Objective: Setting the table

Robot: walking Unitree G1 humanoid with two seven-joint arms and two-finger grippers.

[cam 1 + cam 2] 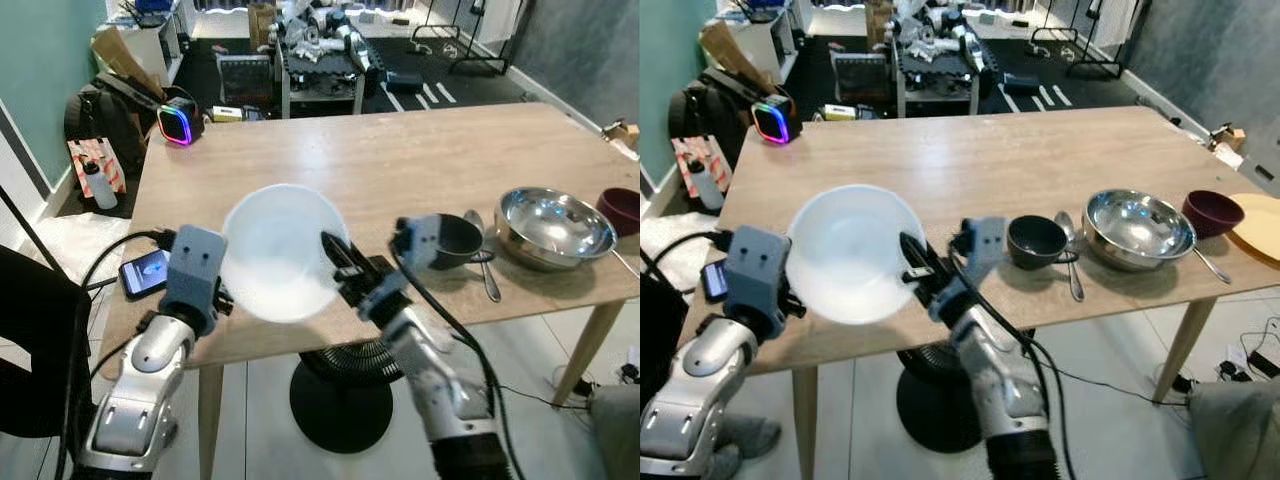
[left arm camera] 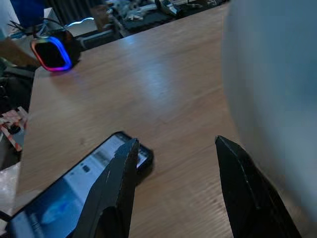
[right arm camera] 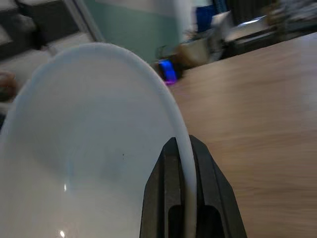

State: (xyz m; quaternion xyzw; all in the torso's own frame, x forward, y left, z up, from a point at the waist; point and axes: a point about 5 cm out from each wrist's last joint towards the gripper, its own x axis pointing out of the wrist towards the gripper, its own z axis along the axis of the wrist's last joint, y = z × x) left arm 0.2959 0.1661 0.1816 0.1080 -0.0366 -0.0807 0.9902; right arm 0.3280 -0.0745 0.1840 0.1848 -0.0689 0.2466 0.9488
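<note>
The table (image 1: 400,160) — a light wooden top that I view from above — spans the scene, with a cluttered floor beyond its far edge. Near the front edge I see the white bowl (image 1: 280,250), tilted and raised off the wood. The right end effector (image 1: 335,258) is clenched on the bowl's rim; in the right wrist view its two black fingers (image 3: 166,188) pinch the rim from either side. The left end effector (image 2: 173,188) sits just beside the bowl on the robot's left, its fingers spread apart over bare wood and grasping nothing. A steel bowl (image 1: 555,228) rests toward the table's right end, with a dark red bowl (image 1: 1213,213) and a tan plate (image 1: 1258,225) beyond it at the edge. Between the steel bowl and the right arm stands a small dark cup (image 1: 458,240), a spoon (image 1: 485,262) lying just beside it. A phone (image 1: 148,272) lies at the left front corner — a cable runs off from it. A glowing speaker (image 1: 178,122) stands on the table at its far left corner.
</note>
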